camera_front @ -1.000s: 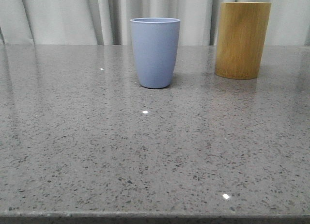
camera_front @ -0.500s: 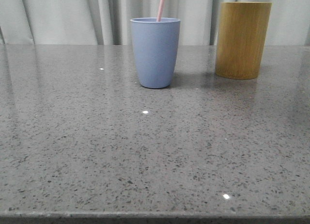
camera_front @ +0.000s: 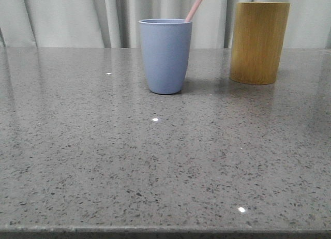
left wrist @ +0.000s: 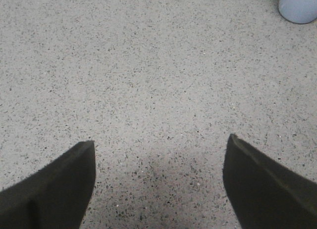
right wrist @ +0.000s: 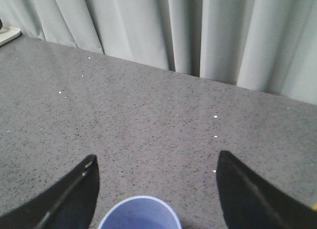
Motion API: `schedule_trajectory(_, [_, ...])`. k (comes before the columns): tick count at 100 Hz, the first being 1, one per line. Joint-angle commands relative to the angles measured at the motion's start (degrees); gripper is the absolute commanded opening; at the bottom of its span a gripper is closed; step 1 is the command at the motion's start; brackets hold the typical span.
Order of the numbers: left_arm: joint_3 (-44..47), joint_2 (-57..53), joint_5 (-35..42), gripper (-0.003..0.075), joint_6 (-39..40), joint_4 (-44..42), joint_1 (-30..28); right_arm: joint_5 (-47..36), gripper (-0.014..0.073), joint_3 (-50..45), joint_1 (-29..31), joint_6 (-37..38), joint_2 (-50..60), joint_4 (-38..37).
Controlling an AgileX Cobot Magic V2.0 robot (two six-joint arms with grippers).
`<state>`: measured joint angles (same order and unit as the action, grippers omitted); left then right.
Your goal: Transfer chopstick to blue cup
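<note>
The blue cup [camera_front: 165, 55] stands upright at the back middle of the grey table. One pale pink chopstick [camera_front: 196, 5] sticks out of it, leaning to the right against the rim, with its top cut off by the frame. My right gripper [right wrist: 157, 154] hangs open above the blue cup's rim [right wrist: 139, 215], nothing between its fingers; the chopstick does not show in that view. My left gripper [left wrist: 161, 140] is open over bare tabletop, with the blue cup's base [left wrist: 298, 6] some way off. Neither gripper shows in the front view.
A taller yellow-brown bamboo cup [camera_front: 258, 42] stands to the right of the blue cup, at the back of the speckled table [camera_front: 155, 161]. Grey curtains [camera_front: 67, 16] hang behind. A white object [right wrist: 7, 33] sits at the far table edge.
One second ago the blue cup showed no chopstick. Half a second ago a pink chopstick stood nearly upright in it; now it has tipped to the right against the rim.
</note>
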<state>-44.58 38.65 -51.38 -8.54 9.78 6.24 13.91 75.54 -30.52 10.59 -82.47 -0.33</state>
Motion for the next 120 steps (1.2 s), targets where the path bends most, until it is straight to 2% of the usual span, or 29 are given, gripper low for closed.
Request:
schedule_trajectory(1, [-1.4, 0.0, 3.1, 0.0514, 0.4, 1.1, -0.1, -1.2, 0.0517, 2.0, 1.7, -0.3, 5.6, -1.9])
schedule_trajectory(33, [-1.4, 0.0, 3.1, 0.0514, 0.4, 1.1, -0.1, 12.4, 0.0517, 1.3, 10.4, -0.3, 19.3, -8.5])
schedule_trajectory(54, [-1.4, 0.0, 3.1, 0.0514, 0.4, 1.1, -0.1, 20.7, 0.0517, -5.3, 15.5, -0.3, 28.9, -9.8])
schedule_trajectory(69, [-1.4, 0.0, 3.1, 0.0514, 0.4, 1.1, -0.1, 24.9, 0.0517, -13.7, 16.3, -0.2, 36.7, -11.1])
schedule_trajectory(94, [-1.4, 0.0, 3.1, 0.0514, 0.4, 1.1, -0.1, 27.0, 0.0517, -25.8, 16.3, 1.2, 50.1, -11.7])
schedule_trajectory(120, [-1.4, 0.0, 3.1, 0.0514, 0.4, 1.1, -0.1, 35.4, 0.0517, -30.8, 16.3, 4.4, 56.2, -12.0])
